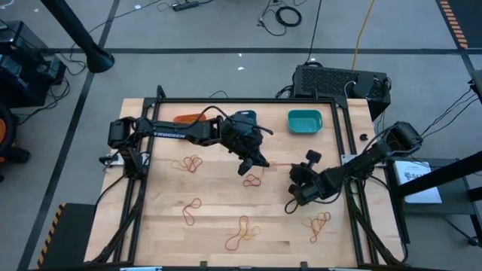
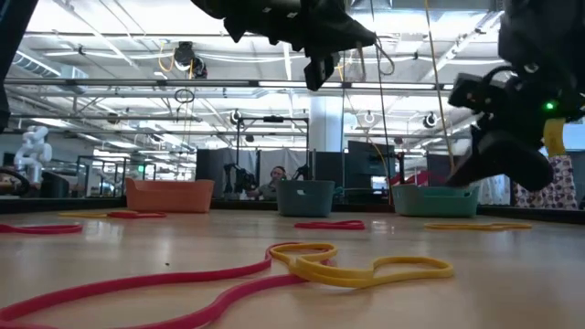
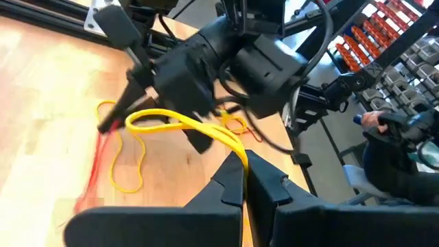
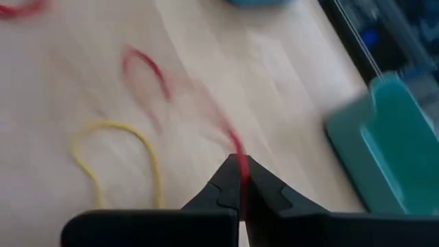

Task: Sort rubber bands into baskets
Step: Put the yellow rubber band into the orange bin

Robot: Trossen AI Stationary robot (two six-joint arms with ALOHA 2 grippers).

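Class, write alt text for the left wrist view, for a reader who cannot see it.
The left gripper, shut, holds a yellow rubber band above the wooden table. Just beyond it is the right arm, with more yellow and red bands lying on the wood.

Loose red and yellow rubber bands point(image 1: 242, 233) lie in scattered clusters. At the far edge stand the orange basket point(image 1: 188, 117), the blue basket point(image 1: 245, 117) and the teal basket point(image 1: 304, 122), upright.

Both arms reach toward mid-table — left gripper point(image 1: 254, 162) and right gripper point(image 1: 294, 197) with fingers pressed together.
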